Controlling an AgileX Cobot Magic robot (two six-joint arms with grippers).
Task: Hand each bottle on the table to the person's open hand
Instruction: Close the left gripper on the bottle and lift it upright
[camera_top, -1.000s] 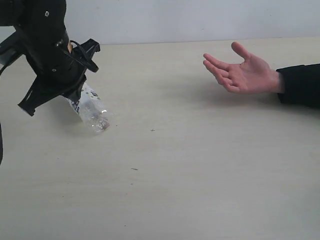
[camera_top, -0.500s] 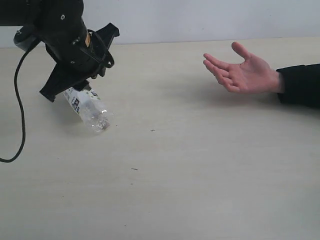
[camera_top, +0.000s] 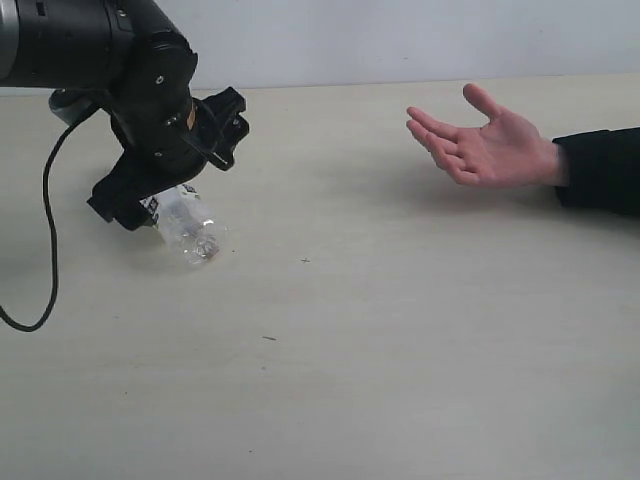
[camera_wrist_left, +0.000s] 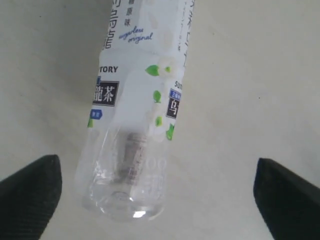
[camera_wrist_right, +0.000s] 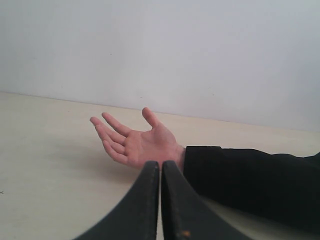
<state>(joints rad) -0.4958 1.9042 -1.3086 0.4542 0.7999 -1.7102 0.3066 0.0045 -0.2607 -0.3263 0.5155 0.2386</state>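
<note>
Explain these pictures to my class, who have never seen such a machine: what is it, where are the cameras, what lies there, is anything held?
It is a robot with two arms, each ending in a two-fingered gripper. One picture comes from a camera off the arms, the other two from a camera on each wrist. On the pale cream table lies one clear plastic bottle with a white, dark-printed label, on its side. The left gripper hangs over it, jaws wide open either side, not touching. The right gripper is shut and empty, facing a person's bare open hand with a black sleeve, held out. Nothing is held.
</note>
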